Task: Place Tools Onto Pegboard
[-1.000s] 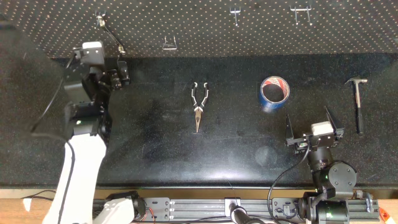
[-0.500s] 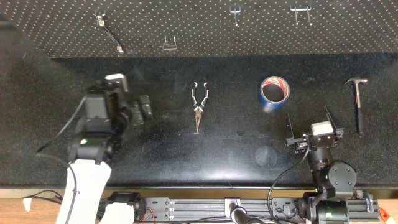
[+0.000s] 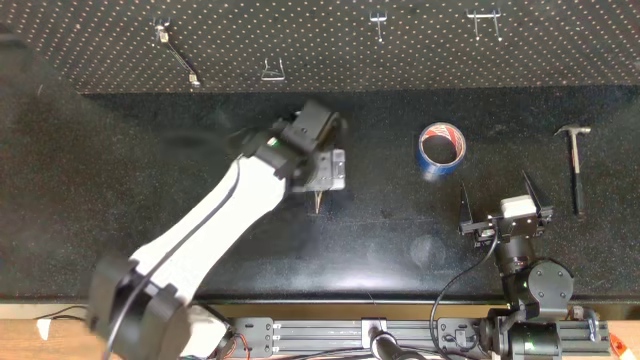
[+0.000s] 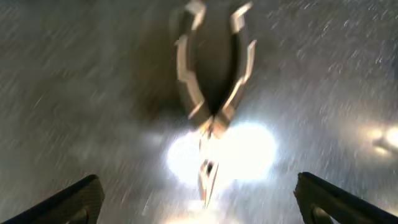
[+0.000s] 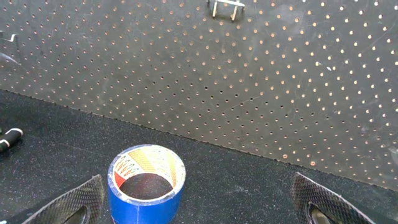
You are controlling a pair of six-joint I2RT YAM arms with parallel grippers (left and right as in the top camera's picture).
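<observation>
Pliers (image 4: 213,117) flat on the black table (image 3: 230,240), near its middle, well short of the pegboard (image 3: 420,55). Long axis runs near to far: handles spread toward the pegboard, nose toward the near edge. Left gripper (image 4: 198,180) hangs directly over the nose end, fingers (image 4: 74,199) wide apart, one to the left of the tool and one to the right, touching neither side. The closing line thus crosses the long axis, which suits a grasp once the gripper descends; the pivot and handles lie just farther on than the fingertips. Right gripper (image 3: 493,182) sits well apart to the right, just near of the tape (image 3: 441,147), fingers likewise apart and empty. Hammer (image 3: 574,165) lies at far right. Wrench (image 3: 178,55) hangs on the pegboard; an empty hook (image 3: 272,70) is the closest one to the pliers
</observation>
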